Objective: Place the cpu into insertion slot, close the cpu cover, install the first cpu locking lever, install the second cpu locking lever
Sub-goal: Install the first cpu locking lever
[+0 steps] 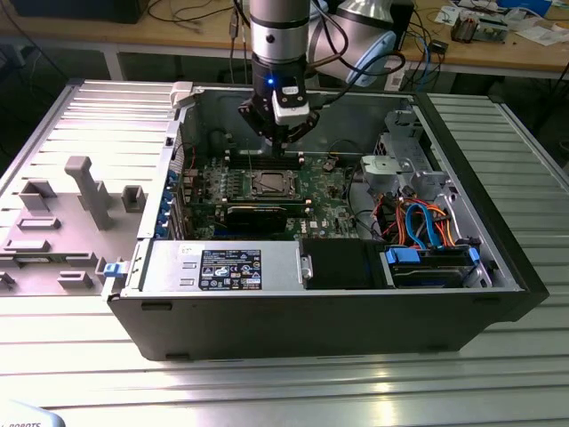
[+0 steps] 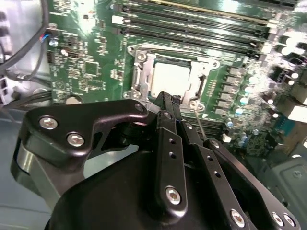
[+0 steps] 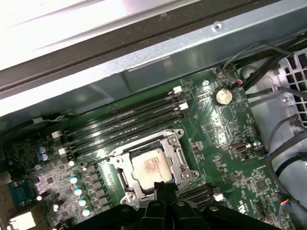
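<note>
Here the gripper (image 1: 283,142) hangs just above the socket (image 1: 269,184) on the green board (image 1: 336,203), its two black fingers (image 2: 163,129) pressed together at the tips and holding nothing. The chip (image 3: 149,165) lies flat inside the socket, its pale metal top showing through the square cut-out of the cover (image 3: 176,154), which lies down over the socket. Whether the fingertips touch the socket's rim I cannot tell. Long memory slots (image 3: 124,122) run just beside the socket.

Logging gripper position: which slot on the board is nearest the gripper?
The square, silvery-rimmed insertion slot holding the cpu; the narrow black memory slots lie beyond it from the gripper.
</note>
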{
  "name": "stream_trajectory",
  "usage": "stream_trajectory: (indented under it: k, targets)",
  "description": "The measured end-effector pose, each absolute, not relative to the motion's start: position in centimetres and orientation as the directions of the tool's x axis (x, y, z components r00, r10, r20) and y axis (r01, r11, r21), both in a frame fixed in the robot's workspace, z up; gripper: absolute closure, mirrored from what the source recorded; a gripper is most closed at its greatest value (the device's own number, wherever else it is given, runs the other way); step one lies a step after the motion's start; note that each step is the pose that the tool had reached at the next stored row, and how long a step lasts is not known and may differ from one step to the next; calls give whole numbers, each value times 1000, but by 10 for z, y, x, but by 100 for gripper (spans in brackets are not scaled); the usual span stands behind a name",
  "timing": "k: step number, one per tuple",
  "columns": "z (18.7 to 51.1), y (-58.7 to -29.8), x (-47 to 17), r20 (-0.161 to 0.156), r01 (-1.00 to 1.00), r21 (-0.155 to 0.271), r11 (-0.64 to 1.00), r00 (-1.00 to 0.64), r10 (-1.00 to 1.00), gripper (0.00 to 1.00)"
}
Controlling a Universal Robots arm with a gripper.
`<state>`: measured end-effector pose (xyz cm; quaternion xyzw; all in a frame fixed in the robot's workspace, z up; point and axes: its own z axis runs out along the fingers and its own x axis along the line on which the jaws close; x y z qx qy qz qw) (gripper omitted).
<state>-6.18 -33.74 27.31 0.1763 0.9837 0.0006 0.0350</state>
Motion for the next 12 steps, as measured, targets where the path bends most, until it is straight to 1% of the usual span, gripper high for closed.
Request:
stream_trajectory:
  k: [1,5,10,12]
  targets:
    - [273,-337,-62,-84,344,19,939,-935,344,89]
    - [272,-337,-62,-117,335,31,942,-934,337,89]
    - [271,-338,-63,-119,235,33,971,-964,237,89]
    - [270,-337,-61,-102,235,38,971,-966,237,89]
